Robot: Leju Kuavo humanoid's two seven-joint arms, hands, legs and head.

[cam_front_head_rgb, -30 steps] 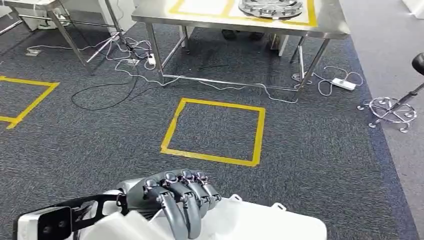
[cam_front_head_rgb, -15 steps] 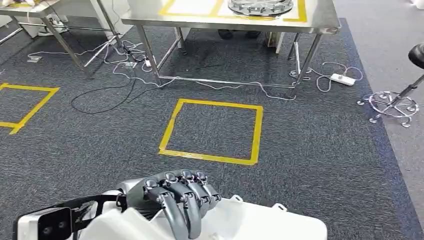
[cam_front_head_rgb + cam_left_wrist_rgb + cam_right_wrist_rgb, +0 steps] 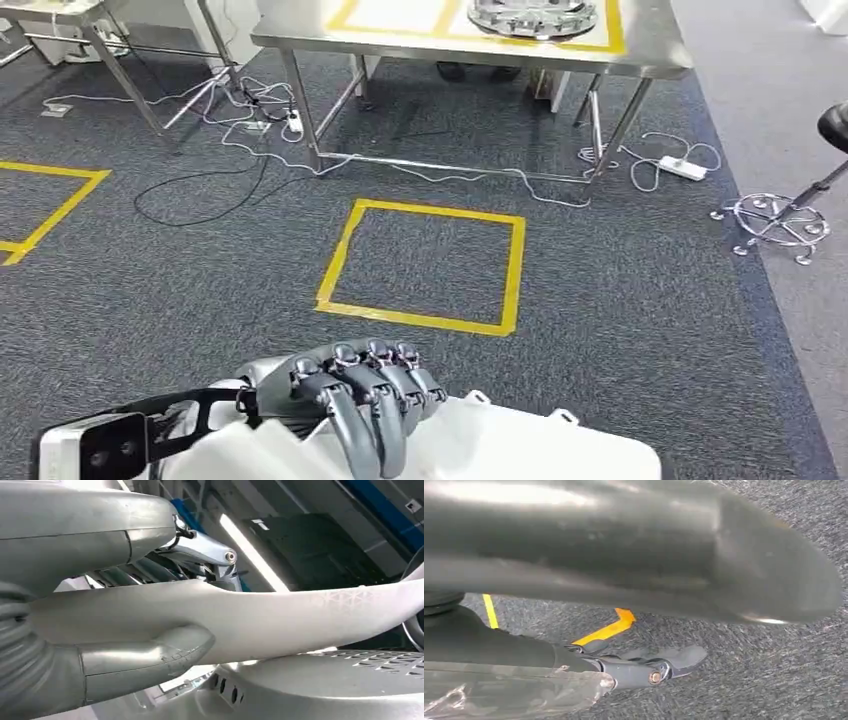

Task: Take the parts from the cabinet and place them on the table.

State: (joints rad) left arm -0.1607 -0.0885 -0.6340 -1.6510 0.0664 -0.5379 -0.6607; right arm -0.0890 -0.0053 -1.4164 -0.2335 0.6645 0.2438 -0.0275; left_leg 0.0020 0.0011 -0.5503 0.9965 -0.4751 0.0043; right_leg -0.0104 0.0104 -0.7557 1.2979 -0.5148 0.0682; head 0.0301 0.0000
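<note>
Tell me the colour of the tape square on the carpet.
Yellow; the tape square shows best in the head view.

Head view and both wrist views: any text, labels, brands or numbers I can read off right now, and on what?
None can be read.
White part held by the left hand: no print on it; the left wrist view shows a faint embossed pattern, no letters.
Metal table and round metal part on it: no markings visible.
Yellow floor square: plain tape, no writing.
Power strip: too small to tell.
</note>
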